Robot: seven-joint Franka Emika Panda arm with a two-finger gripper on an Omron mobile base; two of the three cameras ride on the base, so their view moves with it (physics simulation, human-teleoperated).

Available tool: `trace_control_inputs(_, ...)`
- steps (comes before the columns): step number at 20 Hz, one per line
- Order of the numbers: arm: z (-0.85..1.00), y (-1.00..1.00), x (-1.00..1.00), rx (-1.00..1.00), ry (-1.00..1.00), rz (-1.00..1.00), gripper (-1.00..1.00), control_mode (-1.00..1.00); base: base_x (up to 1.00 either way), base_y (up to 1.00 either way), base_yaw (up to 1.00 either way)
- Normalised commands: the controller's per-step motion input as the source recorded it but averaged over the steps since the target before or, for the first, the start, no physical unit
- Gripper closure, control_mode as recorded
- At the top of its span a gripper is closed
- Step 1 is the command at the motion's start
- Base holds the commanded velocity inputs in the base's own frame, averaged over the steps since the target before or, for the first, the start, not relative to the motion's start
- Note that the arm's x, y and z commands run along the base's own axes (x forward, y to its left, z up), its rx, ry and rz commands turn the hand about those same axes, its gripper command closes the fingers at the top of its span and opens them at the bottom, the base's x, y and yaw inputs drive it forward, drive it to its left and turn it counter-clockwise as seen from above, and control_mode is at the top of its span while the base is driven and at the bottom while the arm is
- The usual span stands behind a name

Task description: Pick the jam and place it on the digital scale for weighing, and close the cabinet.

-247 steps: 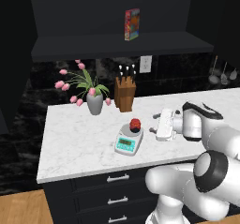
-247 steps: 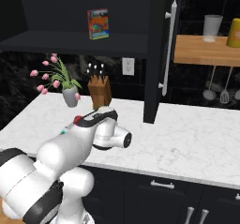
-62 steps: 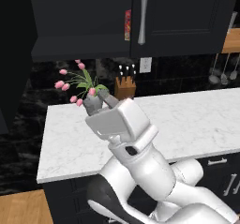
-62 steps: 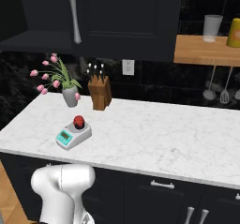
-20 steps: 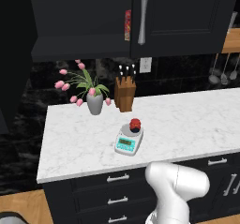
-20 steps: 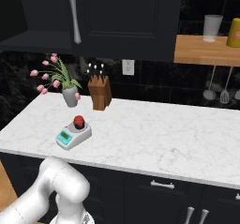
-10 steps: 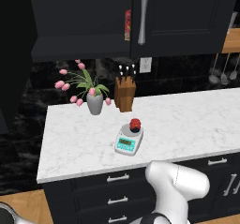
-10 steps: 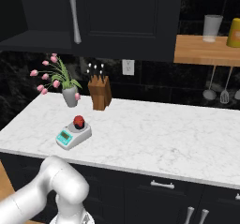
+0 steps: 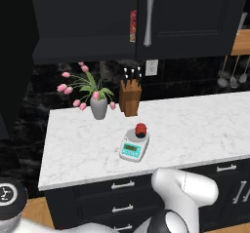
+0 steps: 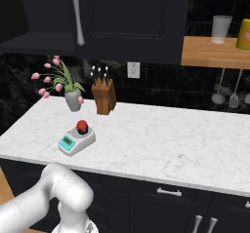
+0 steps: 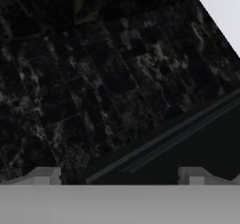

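While the jam (image 9: 141, 128) sits on the round plate of the digital scale (image 9: 134, 145) on the white marble counter (image 9: 195, 125), my tool (image 11: 119, 175) faces a dark marbled wall, tips apart and holding nothing. Only the right cabinet (image 9: 190, 17) door stands shut above.

The white arm is folded low, its rounded joints bulging at the bottom of both base views. In the hand view the gripper (image 11: 119, 175) shows two pale tips set wide apart, the jaws holding nothing.
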Motion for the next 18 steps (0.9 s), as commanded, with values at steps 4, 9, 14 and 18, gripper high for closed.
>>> trace_control_inputs(4,-0.06,-0.12,0.58,0.00,0.09,0.00,-1.00,-1.00,0.00,0.00,0.00)
trace_control_inputs(9,0.00,-0.33,0.48,0.00,0.08,-0.01,-1.00,-1.00,0.00,0.00,0.00)
trace_control_inputs(14,0.06,-0.81,0.37,0.02,0.10,-0.06,-1.00,-1.00,0.00,0.00,0.00)
trace_control_inputs(18,0.08,-1.00,0.56,0.09,0.20,-0.04,-1.00,-1.00,0.00,0.00,0.00)
